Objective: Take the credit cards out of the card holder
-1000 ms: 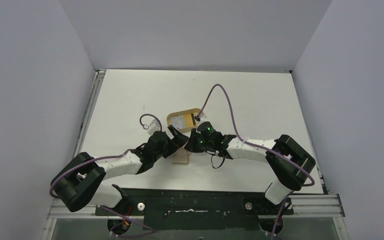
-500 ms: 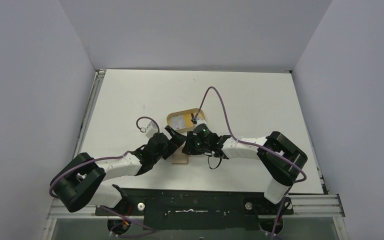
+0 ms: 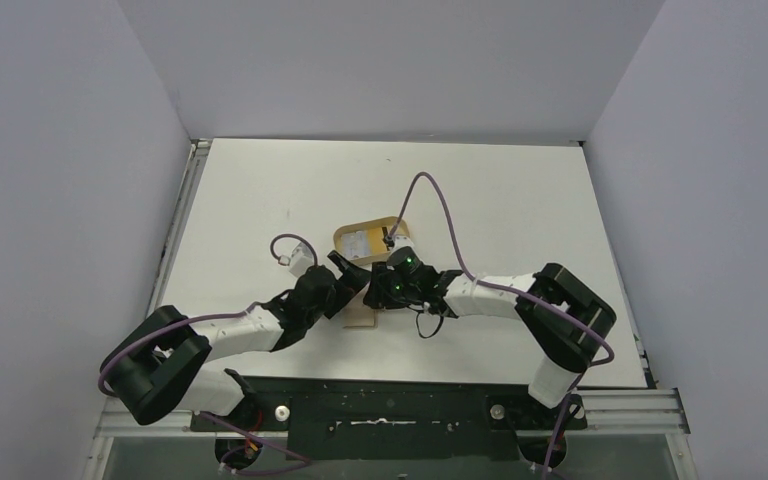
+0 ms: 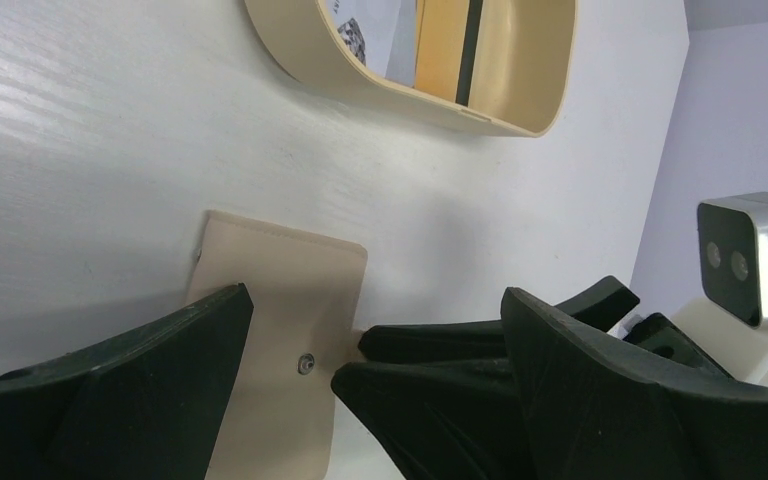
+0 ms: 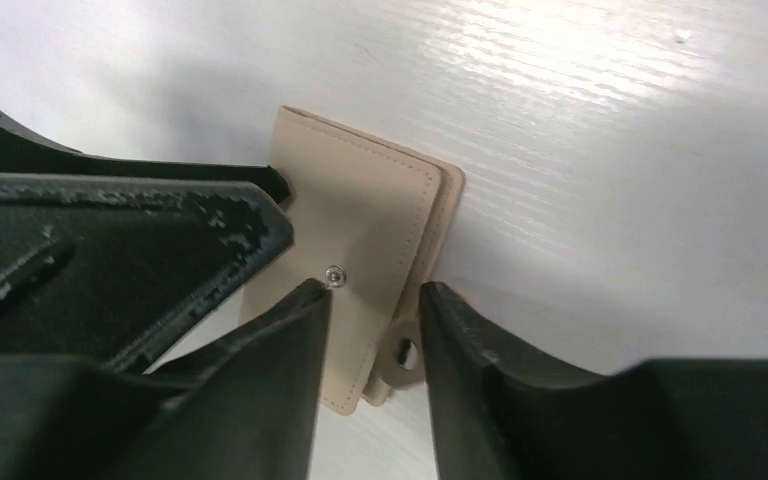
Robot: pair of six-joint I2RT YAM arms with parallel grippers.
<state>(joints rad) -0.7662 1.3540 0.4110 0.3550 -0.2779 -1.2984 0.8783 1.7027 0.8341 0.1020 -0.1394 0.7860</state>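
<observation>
Card holder (image 3: 362, 318) lies flat and folded on the white table (image 3: 520, 200), just on the near side of the oval tan tray (image 3: 340, 236), in the same spot as a second ago. Tray is also unmoved. Both arms meet over the holder. Left gripper (image 3: 346, 268) has its jaws spread wide, one finger over the holder's left part and the other off to its right; contact cannot be told from the wrist view. It sits slightly further left than a second ago. Right gripper (image 3: 373, 290) has slid in leftward since then, its elbow drawn in from the right table edge. The purple cable (image 3: 440, 195) now arches a little lower and further left. Overhead, little differs from half a second ago. In the right wrist view the jaws stand parted by a narrow gap. One fingertip is right beside the snap button (image 5: 334, 274). The holder's right edge and the strap tab (image 5: 400, 355) show through the gap, and nothing is seen pinched. The tab pokes out at the holder's edge, off the snap. Credit cards (image 4: 388, 30) lie in the tray, a whitish one with a dark printed patch beside an orange-tan one with a dark stripe.
</observation>
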